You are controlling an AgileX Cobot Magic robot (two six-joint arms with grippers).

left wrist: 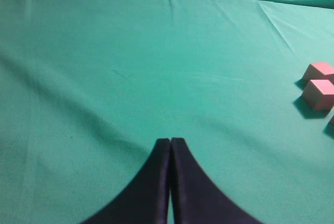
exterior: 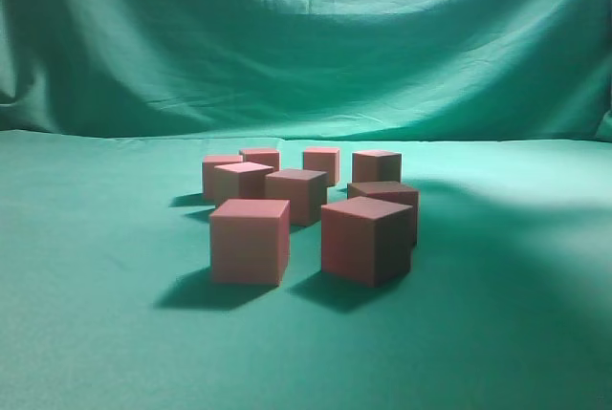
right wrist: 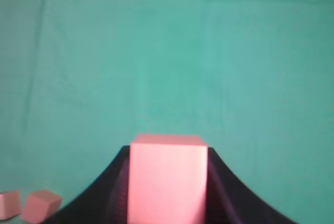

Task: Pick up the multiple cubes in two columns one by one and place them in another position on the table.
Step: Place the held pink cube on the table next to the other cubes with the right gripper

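Matte cube point(right wrist: 167, 179), black gripper point(right wrist: 168, 182), wrinkled cloth point(right wrist: 209, 51)

Black, tapering end effector fingers point(left wrist: 156, 182)

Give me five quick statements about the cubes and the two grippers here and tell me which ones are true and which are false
1. The right gripper holds a cube between its fingers. True.
2. The left gripper is also carrying a cube. False: its fingers are pressed together with nothing between them.
3. The held cube is resting on the table. False: in the exterior view it is high at the top edge, well above the cloth.
4. Nine cubes stand on the table in the exterior view. True: they are grouped near the middle, the nearest two in front.
5. Some cubes are stacked on each other. False: each one sits directly on the cloth.
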